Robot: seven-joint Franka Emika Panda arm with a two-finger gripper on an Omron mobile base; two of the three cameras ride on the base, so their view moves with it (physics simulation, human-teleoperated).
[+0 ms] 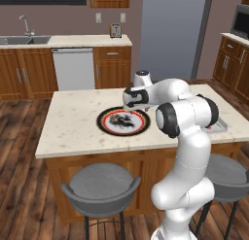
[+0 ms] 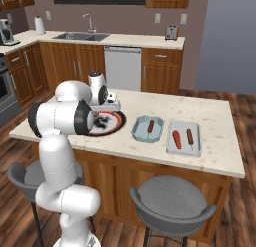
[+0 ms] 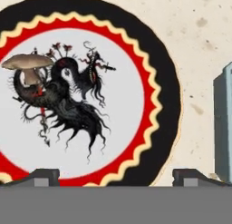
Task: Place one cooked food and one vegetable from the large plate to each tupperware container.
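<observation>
We see near tub (image 2: 148,129) with one sausage (image 2: 150,126), far tub (image 2: 184,137) with two items; mushroom (image 3: 28,64) upper left on large plate (image 3: 158,73) remains. Gripper (image 3: 115,175) fingers spread, empty.

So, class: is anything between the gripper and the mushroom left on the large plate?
Nothing visible. In the hand view the gripper hangs open above the large plate, and the mushroom lies uncovered on its white centre.

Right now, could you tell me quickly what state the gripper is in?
Gripper: open, fingertips wide apart, holding nothing, above the large plate with a mushroom on it.
</observation>
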